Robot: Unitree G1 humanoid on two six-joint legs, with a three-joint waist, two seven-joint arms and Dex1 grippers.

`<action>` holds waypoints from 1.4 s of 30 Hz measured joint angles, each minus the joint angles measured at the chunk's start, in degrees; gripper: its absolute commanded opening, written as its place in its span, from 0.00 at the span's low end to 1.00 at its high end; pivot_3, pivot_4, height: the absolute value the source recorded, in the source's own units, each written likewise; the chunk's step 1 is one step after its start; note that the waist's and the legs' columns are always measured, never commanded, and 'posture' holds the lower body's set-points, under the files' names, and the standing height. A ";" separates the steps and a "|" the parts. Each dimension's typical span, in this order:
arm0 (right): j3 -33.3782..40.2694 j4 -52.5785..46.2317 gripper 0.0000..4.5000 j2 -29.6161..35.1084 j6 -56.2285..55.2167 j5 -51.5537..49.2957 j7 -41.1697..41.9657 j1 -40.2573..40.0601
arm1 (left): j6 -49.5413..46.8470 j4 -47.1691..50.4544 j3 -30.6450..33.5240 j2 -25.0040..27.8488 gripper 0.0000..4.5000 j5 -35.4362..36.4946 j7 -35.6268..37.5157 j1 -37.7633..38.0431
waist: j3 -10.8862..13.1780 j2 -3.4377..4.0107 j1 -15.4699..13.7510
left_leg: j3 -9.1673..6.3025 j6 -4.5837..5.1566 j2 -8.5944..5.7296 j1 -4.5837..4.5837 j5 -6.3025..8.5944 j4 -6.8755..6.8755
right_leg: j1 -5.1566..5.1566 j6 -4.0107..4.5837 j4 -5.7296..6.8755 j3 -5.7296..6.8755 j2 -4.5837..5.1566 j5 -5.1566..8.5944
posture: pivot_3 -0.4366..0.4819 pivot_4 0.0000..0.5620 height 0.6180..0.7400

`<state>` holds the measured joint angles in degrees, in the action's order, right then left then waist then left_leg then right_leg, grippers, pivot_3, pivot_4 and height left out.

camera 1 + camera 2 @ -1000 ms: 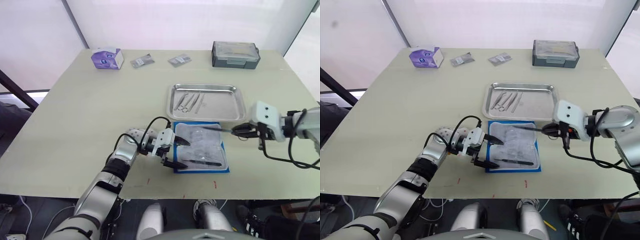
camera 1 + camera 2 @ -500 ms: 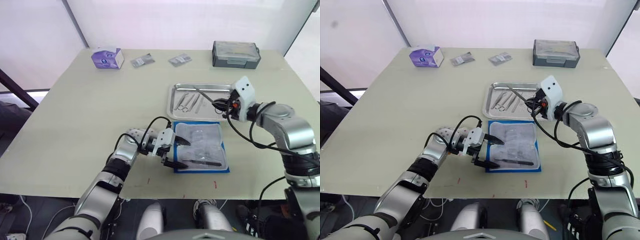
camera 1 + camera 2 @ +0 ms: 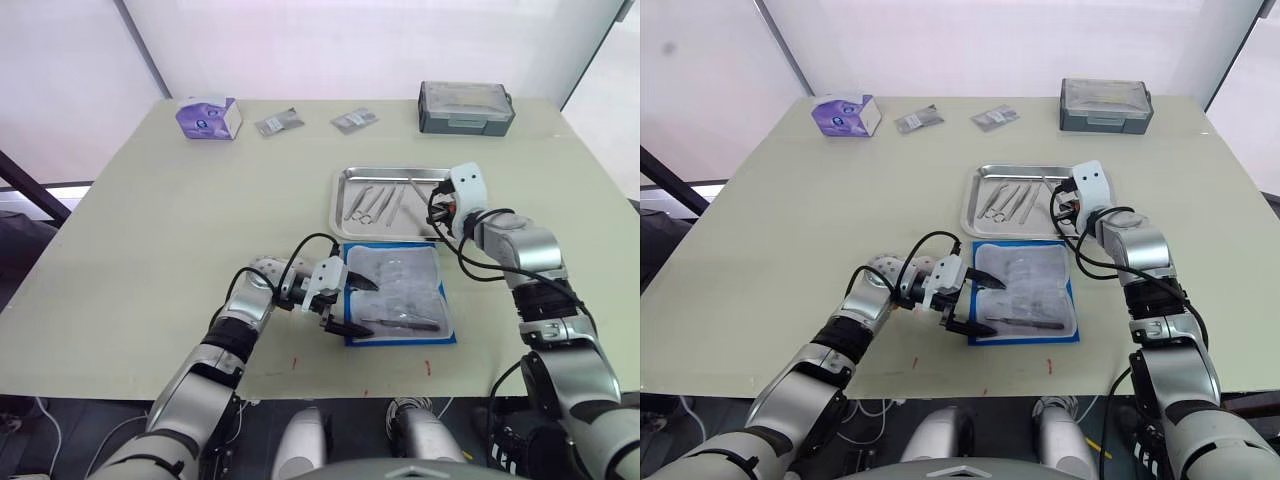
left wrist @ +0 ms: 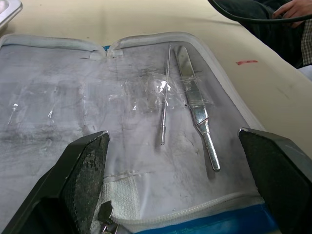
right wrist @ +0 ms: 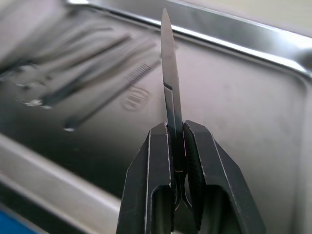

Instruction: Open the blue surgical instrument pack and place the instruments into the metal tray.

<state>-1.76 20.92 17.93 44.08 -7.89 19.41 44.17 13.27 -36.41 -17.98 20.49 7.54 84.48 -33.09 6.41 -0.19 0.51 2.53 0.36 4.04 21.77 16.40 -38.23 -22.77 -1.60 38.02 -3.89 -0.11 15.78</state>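
The blue surgical instrument pack (image 3: 398, 296) lies open in front of the metal tray (image 3: 339, 206), its translucent lining up. Two slim instruments (image 4: 195, 105) remain on the lining. My left gripper (image 3: 368, 307) is open at the pack's left edge, one finger (image 4: 83, 170) on either side of the lining. Several instruments (image 3: 375, 200) lie in the left half of the tray. My right gripper (image 3: 437, 207) is over the tray's right part, shut on a slim pointed instrument (image 5: 169, 87) whose tip points toward the far rim.
A purple tissue box (image 3: 208, 117), two grey sachets (image 3: 277, 122) (image 3: 355, 120) and a grey lidded box (image 3: 465, 106) stand along the far edge of the table. A person's hand (image 4: 297, 7) is beyond the table's near edge.
My right gripper has carried the slim instrument from the pack's right side up and left to above the tray. The left arm has stayed put.
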 measured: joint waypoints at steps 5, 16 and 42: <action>0.48 2.90 0.02 -1.69 0.15 -0.02 -0.34 0.16 | 0.00 0.03 0.00 0.02 1.00 0.00 0.04 0.01 | 0.00 0.01 0.11 | 0.00 0.00 0.00 0.01 0.00 0.00 | 0.00 -0.03 -0.01 -0.01 0.00 -0.01 | 0.48 0.27 0.93; 2.91 4.86 0.02 -2.94 2.27 -1.55 -0.93 0.95 | 0.00 0.03 0.00 0.06 1.00 0.00 0.02 0.02 | 0.00 0.01 0.15 | 0.00 0.00 0.00 0.01 0.00 0.00 | 0.00 -0.04 -0.01 -0.01 0.00 -0.02 | 0.48 0.27 0.93; 0.20 -22.35 0.68 9.18 -11.69 -9.42 27.17 -17.73 | 0.00 0.06 -0.03 0.05 1.00 0.04 0.05 0.06 | 0.05 -0.01 0.26 | -0.12 0.00 -0.05 0.02 0.00 0.02 | 0.06 0.01 -0.07 -0.02 -0.03 0.04 | 0.48 0.27 0.93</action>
<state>-1.56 -1.43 27.11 32.39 -17.31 46.57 26.44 13.27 -36.36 -18.01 20.53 7.58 84.53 -33.03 6.46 -0.20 0.77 2.42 0.37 3.99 21.79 16.40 -38.22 -22.71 -1.59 37.96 -3.91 -0.14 15.82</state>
